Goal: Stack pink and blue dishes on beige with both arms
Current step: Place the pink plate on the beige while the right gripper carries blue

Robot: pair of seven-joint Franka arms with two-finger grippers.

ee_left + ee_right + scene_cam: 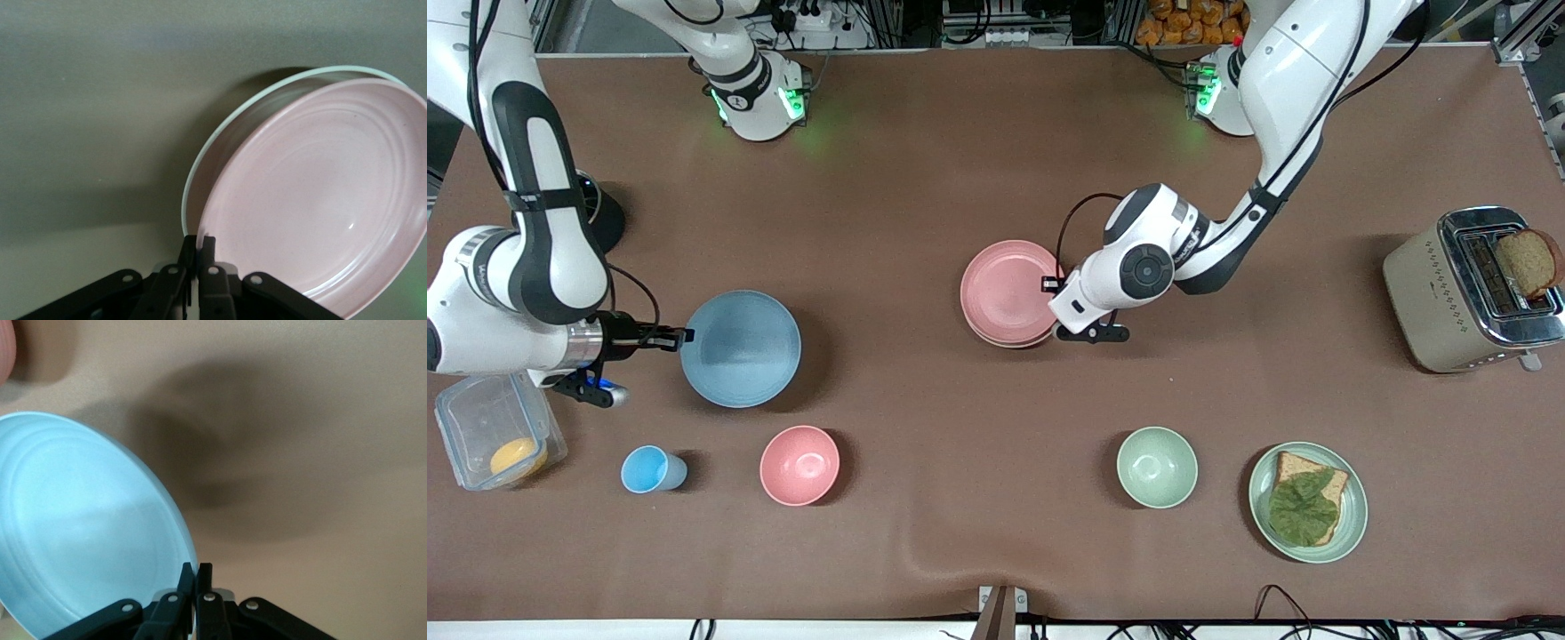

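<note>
The pale pink plate (1007, 289) lies tilted on the beige plate (1009, 341), whose rim peeks out under the edge nearer the camera. My left gripper (1049, 285) is shut on the pink plate's rim at the side toward the left arm's end. The left wrist view shows the pink plate (313, 193) lying aslant in the beige plate (203, 170), with the left gripper (200, 241) pinching its edge. My right gripper (685, 336) is shut on the rim of the light blue plate (740, 348), toward the right arm's end of the table. The right wrist view shows the blue plate (80, 527) in the right gripper (195, 570).
Nearer the camera stand a blue cup (653, 469), a pink bowl (799, 465), a green bowl (1157, 467) and a green plate with bread and lettuce (1307, 502). A toaster (1449, 302) holds a slice at the left arm's end. A clear container (498, 442) sits under the right arm.
</note>
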